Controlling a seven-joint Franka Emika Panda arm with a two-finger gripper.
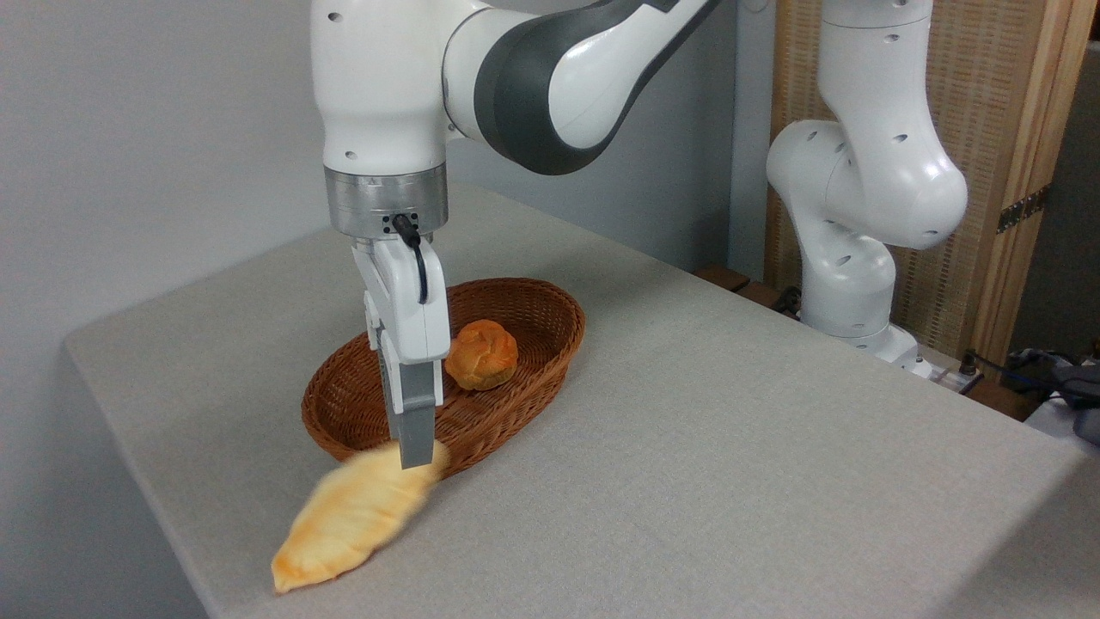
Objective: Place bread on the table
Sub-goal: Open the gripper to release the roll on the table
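The bread [352, 520], a long golden loaf, shows blurred and slanted, its upper end at my fingertips and its pointed lower end near the table's front left edge. My gripper [417, 456] points straight down just outside the near rim of the basket [550, 303], part open at the loaf's upper end. I see the fingers edge-on, so the gap between them is hidden. The loaf lies over the grey table [687, 447]; I cannot tell whether its low tip touches the cloth.
A small round orange-brown bun [481, 354] sits in the wicker basket. The arm's white base [846, 284] stands at the table's right far side, with a wooden screen behind it. The table's front left edge runs close under the loaf.
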